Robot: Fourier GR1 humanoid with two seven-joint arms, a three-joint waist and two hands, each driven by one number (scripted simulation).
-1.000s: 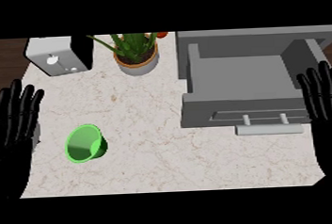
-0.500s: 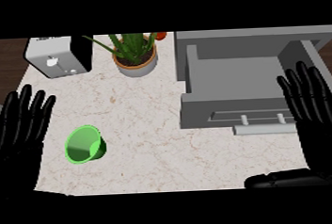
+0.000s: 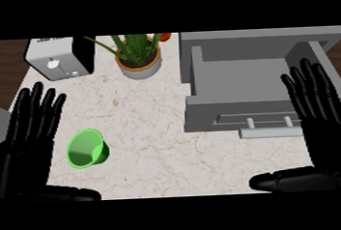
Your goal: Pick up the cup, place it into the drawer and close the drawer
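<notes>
Item one: small bright green plastic cup (image 3: 86, 148), standing upright on the pale speckled stone counter (image 3: 167, 136) at about eight o'clock of the view, its mouth facing the camera and slightly toward ten o'clock. Item two: black left hand (image 3: 28, 137), palm flat, fingers straight and spread, pointing to twelve o'clock, holding nothing; the cup lies just beside it at its three o'clock, apart from the fingers. Item three: black right hand (image 3: 323, 115), likewise flat and unclenched, empty, fingers toward twelve o'clock, thumb stretched toward nine o'clock low in the view; it overlaps the right end of the grey open drawer (image 3: 251, 84). Item four: that drawer, pulled out at two o'clock, cavity bare, pale bar handle (image 3: 263, 118) on its front. Also present: white boxy appliance (image 3: 55, 61) at eleven o'clock; green leafy plant in a round pot (image 3: 138, 60) at twelve o'clock. Assessment: the left hand is much the nearer to the cup and would need to turn inward toward three o'clock to close round it; the right is well apart from it.
</notes>
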